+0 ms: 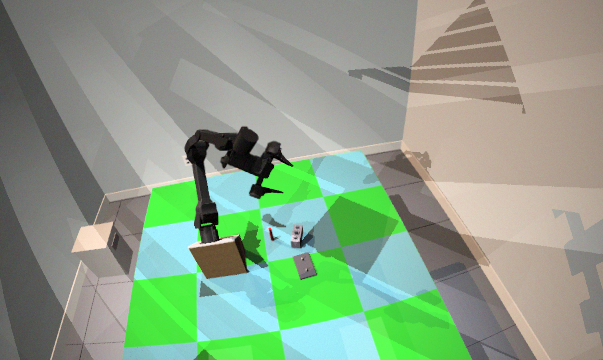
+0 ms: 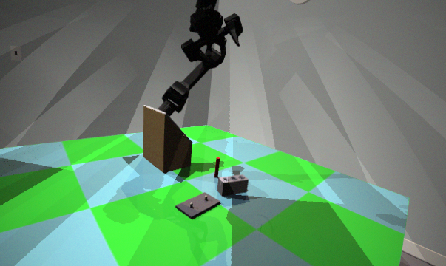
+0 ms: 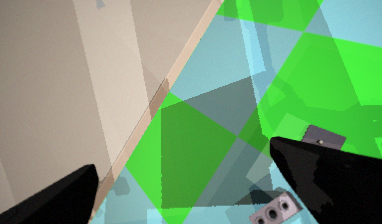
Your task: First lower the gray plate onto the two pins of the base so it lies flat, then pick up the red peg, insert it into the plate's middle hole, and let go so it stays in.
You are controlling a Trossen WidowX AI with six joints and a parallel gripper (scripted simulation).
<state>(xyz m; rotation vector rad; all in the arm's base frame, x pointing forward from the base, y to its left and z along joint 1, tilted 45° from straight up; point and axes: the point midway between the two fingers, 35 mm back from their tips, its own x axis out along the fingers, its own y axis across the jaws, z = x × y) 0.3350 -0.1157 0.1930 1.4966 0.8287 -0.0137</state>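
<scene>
The gray plate (image 1: 297, 237) (image 2: 234, 188) (image 3: 282, 215) is a block with three holes in its top. It stands on the mat beside the base, not on the pins. The flat gray base (image 1: 309, 265) (image 2: 199, 207) (image 3: 330, 136) lies on the mat with two upright pins; a finger partly hides it in the wrist view. The thin red peg (image 1: 271, 234) (image 2: 217, 168) stands upright near the plate, apart from it, and is not visible in the wrist view. My gripper (image 1: 287, 179) (image 3: 186, 158) is wide open and empty, high above the mat and away from all three.
The arm's brown wedge-shaped mount (image 1: 220, 260) (image 2: 153, 140) stands to the left of the parts in the top and exterior views. A small cabinet (image 1: 97, 239) stands beyond the mat's left edge in the top view. Walls rise behind and to the right of the green and light-blue checkered mat (image 1: 241, 307) (image 2: 134, 225).
</scene>
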